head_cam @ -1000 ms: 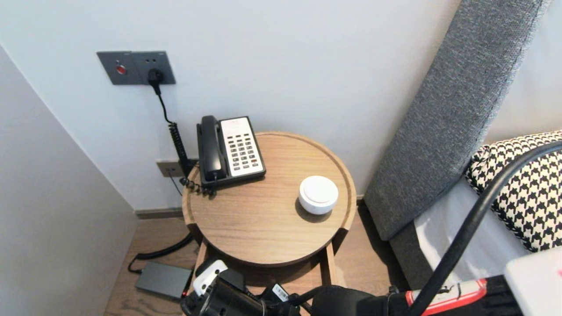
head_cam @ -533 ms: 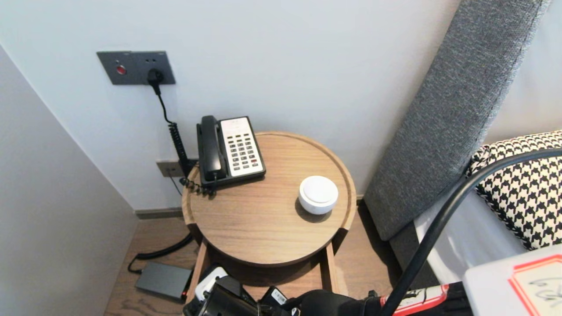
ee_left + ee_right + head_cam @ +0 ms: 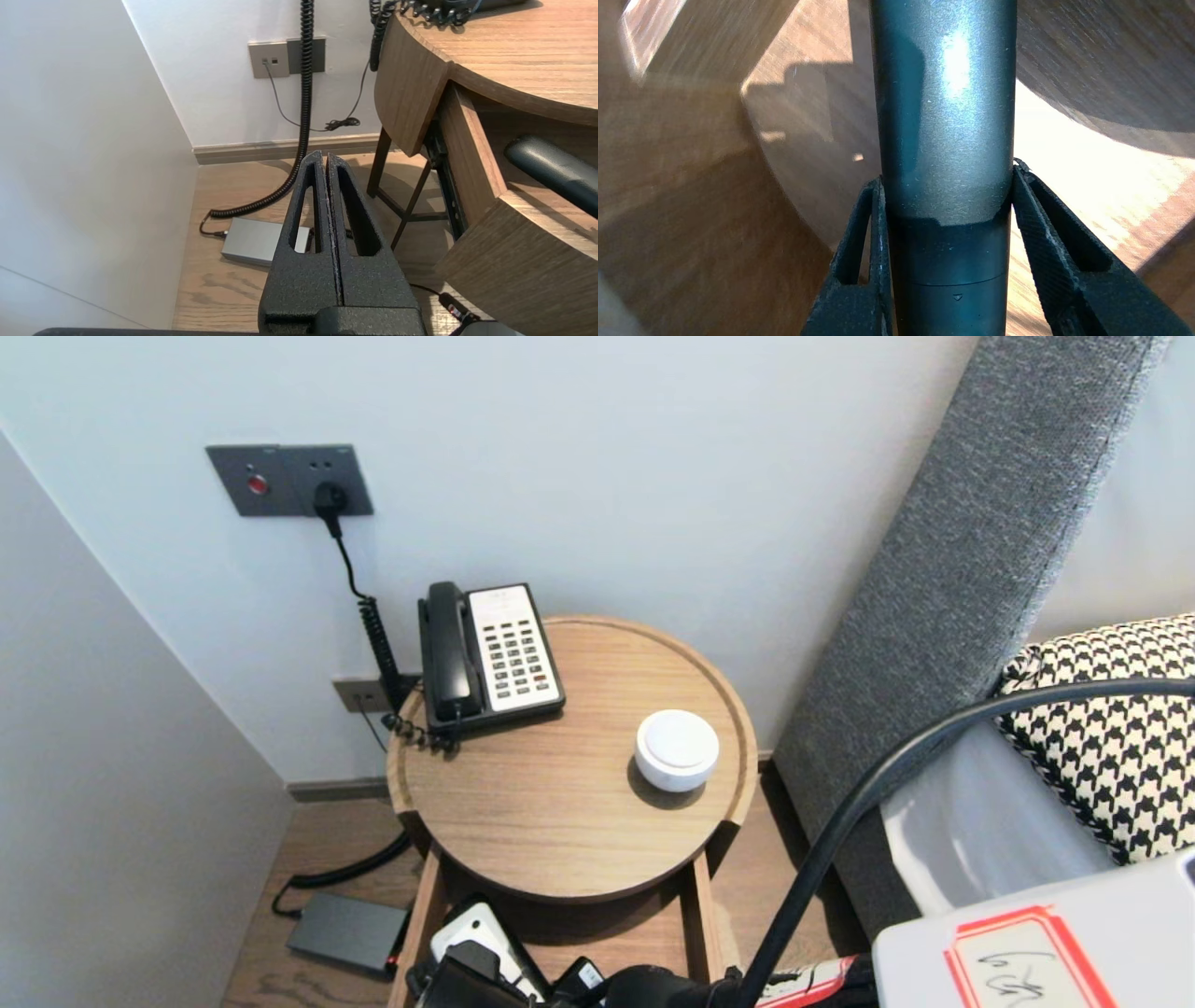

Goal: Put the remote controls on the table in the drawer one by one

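My right gripper is shut on a dark cylinder, one finger pressed on each side of it. The cylinder points into the open drawer under the round wooden table; its rounded end shows in the left wrist view. The right arm runs along the bottom edge of the head view, below the table's front. My left gripper is parked low at the left, shut and empty, over the wooden floor.
On the table are a black-and-white phone and a white round device. A grey box with a coiled cord lies on the floor. A grey headboard and a houndstooth pillow stand right. A black cable arcs across.
The right arm's white link with the red-framed label has risen into the lower right corner. The black cable has swung left. The white-and-black wrist part below the table has shifted slightly right.
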### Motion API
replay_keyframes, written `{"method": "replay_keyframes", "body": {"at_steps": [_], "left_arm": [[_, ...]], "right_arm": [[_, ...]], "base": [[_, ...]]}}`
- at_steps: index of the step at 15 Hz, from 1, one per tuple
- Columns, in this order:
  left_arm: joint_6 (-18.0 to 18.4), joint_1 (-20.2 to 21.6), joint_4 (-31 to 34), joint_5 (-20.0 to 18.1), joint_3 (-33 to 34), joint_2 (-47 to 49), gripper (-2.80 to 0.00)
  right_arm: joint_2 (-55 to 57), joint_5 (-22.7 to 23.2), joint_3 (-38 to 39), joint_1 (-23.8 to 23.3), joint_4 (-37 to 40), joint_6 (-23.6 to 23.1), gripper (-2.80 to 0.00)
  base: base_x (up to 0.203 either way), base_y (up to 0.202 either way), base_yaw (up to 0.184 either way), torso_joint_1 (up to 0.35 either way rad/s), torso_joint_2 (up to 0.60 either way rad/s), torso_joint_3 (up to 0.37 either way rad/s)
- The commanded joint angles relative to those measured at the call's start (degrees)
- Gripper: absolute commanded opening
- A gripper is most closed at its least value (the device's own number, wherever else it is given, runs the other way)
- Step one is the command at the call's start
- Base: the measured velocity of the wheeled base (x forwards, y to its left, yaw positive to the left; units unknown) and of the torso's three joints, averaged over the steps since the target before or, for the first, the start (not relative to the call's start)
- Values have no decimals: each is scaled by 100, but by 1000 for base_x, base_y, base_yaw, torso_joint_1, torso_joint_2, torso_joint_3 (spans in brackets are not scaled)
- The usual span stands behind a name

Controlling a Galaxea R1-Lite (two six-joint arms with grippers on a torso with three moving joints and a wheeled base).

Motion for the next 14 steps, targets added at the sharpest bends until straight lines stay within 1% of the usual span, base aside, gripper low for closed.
{"method": "replay_keyframes", "body": {"at_steps": [1, 4, 10, 14], "left_arm": [[3, 9, -5, 0, 70, -9, -280], [3, 1, -5, 0, 70, -9, -280], [3, 0, -5, 0, 70, -9, -280], [3, 2, -5, 0, 70, -9, -280]], "right_arm": [[195, -48, -86, -90, 5, 198, -280], [302, -48, -90, -90, -4, 225, -280], [719, -57, -468, -148, -4, 216, -280], [835, -59, -703, -285, -3, 192, -280]], "base": [[0, 0, 0, 0, 0, 0], [0, 0, 0, 0, 0, 0], [0, 0, 0, 0, 0, 0], [0, 0, 0, 0, 0, 0]]}}
